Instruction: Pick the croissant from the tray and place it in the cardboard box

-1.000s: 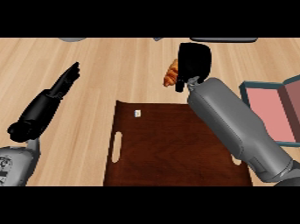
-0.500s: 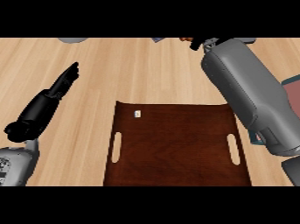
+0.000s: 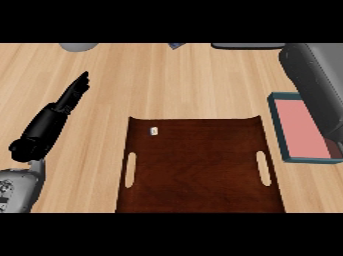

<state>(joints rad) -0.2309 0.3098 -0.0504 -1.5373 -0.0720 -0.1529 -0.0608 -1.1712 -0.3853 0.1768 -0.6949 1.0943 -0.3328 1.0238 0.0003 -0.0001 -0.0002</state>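
Currently no croissant visible on the tray point(image 3: 196, 165); right robot hand out of frame, its forearm crosses above the box point(image 3: 304, 131), right of tray. Left robot hand point(image 3: 69, 96) left of tray, fingers straight, released. Croissant likely light, flaky, crushable: hold mid-body.

Tray point(image 3: 196, 170) centre on counter point(image 3: 174, 80), box point(image 3: 303, 131) right, left hand point(image 3: 59, 107) left

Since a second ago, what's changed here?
The right forearm swung right and up; its hand and the croissant it held beside the tray have gone out of view past the top edge. Less of the box now shows. The left hand rests open as before, and the tray hasn't moved.
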